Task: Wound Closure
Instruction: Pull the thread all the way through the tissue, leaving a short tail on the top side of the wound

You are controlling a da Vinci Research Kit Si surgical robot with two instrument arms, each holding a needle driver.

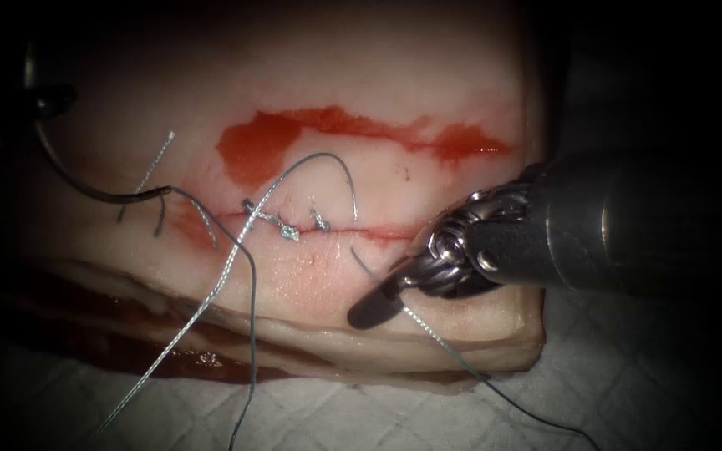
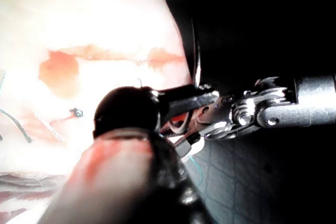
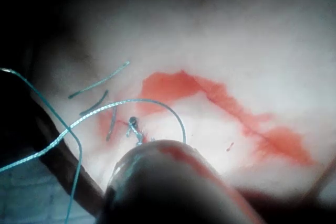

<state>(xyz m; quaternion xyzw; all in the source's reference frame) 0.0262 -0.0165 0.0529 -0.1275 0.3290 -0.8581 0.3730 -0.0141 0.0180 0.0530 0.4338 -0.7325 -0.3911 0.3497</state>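
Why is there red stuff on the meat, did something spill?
Yes: red fluid is smeared across the tissue above the cut, which already has knots. Cut ends of thread lie loose at the left. The right tool holds thread.

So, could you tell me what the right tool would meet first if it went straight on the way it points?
The right tool, jaws shut on the thread, points down-left over the tissue's front face. Probably the two thread strands hanging there come first, though depth is unclear. The needle lies far left, held by the left tool.
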